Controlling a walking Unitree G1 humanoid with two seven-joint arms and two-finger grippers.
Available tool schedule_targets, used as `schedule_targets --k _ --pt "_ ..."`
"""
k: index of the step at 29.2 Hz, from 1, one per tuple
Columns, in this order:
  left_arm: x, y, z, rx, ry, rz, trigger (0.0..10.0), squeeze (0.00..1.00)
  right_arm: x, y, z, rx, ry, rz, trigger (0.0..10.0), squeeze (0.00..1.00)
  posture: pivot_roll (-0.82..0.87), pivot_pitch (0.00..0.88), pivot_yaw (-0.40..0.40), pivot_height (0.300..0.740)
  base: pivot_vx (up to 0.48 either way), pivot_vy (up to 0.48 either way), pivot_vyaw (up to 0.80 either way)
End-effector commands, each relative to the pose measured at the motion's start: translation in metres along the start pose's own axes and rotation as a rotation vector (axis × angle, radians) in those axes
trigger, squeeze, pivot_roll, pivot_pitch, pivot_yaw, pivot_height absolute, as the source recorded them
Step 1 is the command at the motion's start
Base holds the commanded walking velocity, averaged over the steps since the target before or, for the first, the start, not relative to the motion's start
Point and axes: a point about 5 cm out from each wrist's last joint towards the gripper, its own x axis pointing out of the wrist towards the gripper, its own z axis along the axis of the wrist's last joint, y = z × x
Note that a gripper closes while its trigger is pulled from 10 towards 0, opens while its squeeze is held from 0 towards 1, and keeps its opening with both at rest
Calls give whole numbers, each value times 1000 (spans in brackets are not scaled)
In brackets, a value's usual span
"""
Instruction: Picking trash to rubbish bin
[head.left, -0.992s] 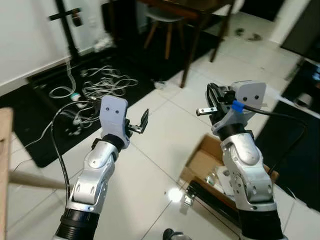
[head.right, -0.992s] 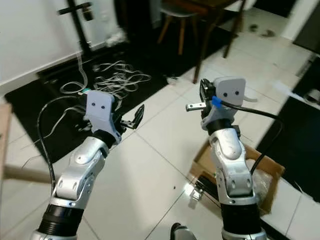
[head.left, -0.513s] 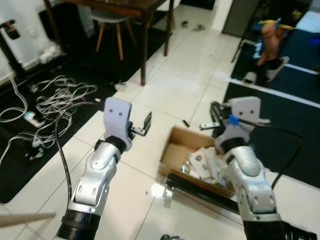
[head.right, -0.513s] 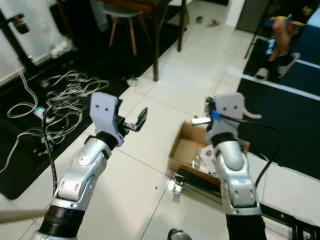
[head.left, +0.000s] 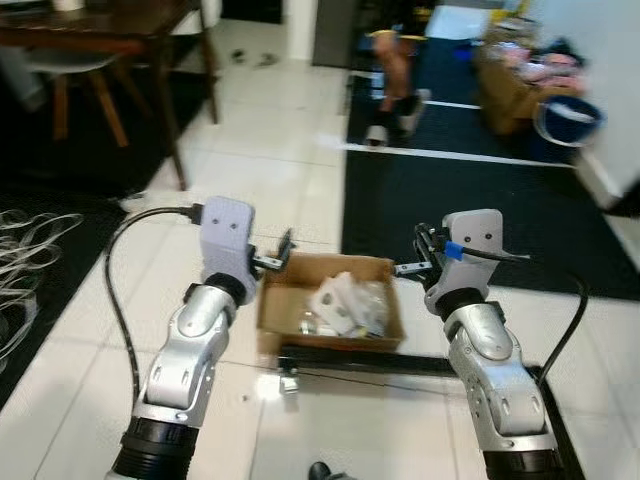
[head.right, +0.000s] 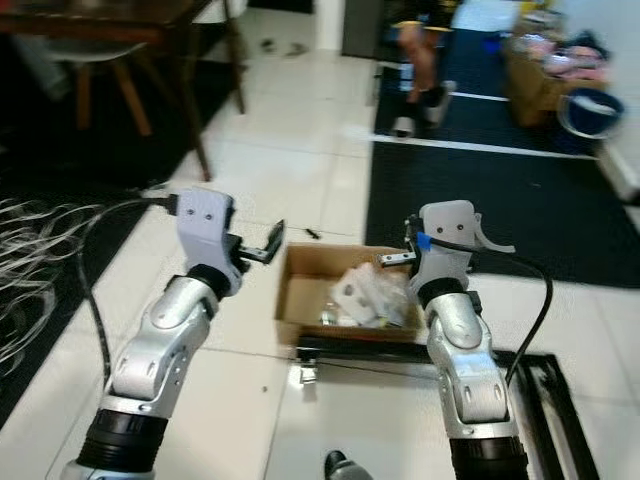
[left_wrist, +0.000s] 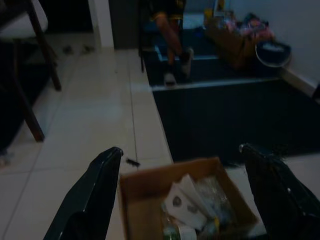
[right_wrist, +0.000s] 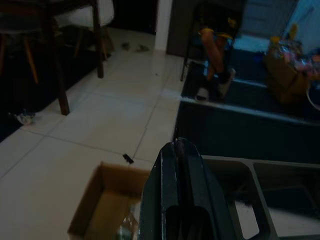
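Note:
An open cardboard box (head.left: 272, 305) stands on the white tile floor between my two arms. It holds crumpled white paper (head.left: 338, 297) and clear plastic scraps. My left gripper (head.left: 284, 250) hovers raised just left of the box, open and empty; in the left wrist view its fingers (left_wrist: 97, 192) stand wide apart with the box (left_wrist: 145, 187) between them. Held at the box's right side, my right gripper (head.left: 410, 264) is shut with nothing in it. Its closed fingers (right_wrist: 178, 185) show in the right wrist view, above the box (right_wrist: 102, 202).
A black metal bar (head.left: 360, 360) lies on the floor just in front of the box. A dark rug (head.left: 470, 200) spreads behind and right. A wooden table and chair (head.left: 90, 70) stand at the back left, white cables (head.left: 18, 255) at far left. A person's legs (head.left: 392, 70) and a blue bucket (head.left: 568, 115) are far back.
The camera has swung right: the cables slid off to the left and the box now lies centred between my arms. Both grippers have moved but keep the same state.

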Motion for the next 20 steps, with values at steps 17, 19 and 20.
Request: schedule_targets --k 17,19,20 --pt "-7 4 -15 -31 38 42 10000 0 -9 13 -36 52 138 69 10000 0 -23 126 9 740 0 0 -231" --pt "-7 4 -15 -28 37 43 10000 0 -8 14 -35 55 131 80 10000 0 -23 125 9 740 0 0 0" --pt "-7 5 -16 -33 37 50 10000 0 -7 18 -34 41 131 109 10000 0 -24 119 7 740 0 0 0"
